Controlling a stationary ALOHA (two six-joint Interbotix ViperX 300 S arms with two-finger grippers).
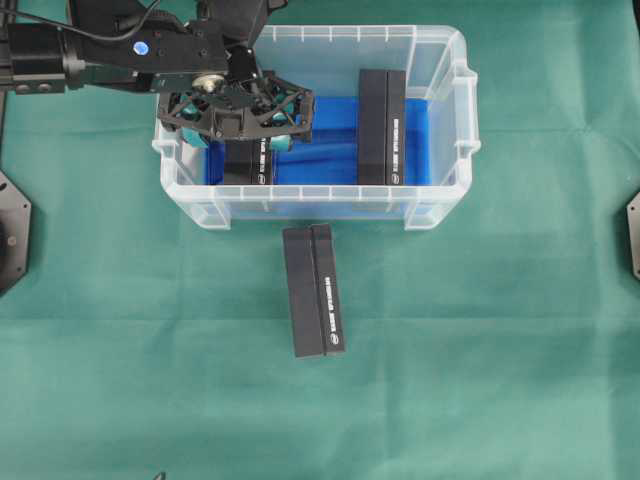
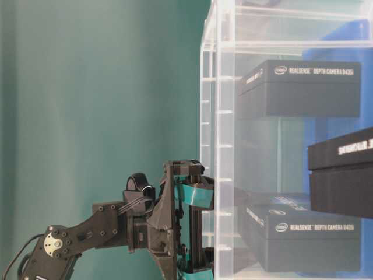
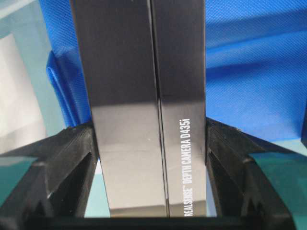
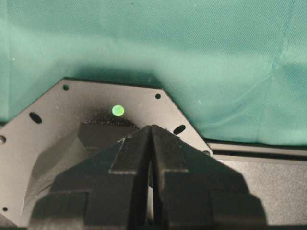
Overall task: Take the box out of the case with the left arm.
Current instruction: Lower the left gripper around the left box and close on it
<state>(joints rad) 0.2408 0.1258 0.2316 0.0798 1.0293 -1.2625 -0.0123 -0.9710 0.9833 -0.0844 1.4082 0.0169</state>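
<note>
The left gripper (image 1: 262, 133) reaches into the case (image 1: 440, 205), its fingers (image 3: 225, 158) against both long sides of a black box (image 3: 144, 105) lying on the blue cloth (image 1: 330, 150) at the case's left end; it seems gripped. The right gripper (image 4: 151, 143) is closed over its base plate (image 4: 57, 124). 2 more boxes show: 1 in the case (image 1: 382, 125), 1 on the table (image 1: 313, 290).

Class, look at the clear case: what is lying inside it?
Inside the case, on blue cloth, lie two black boxes: one at the right, one at the left, its upper part covered by the left hand.
</note>
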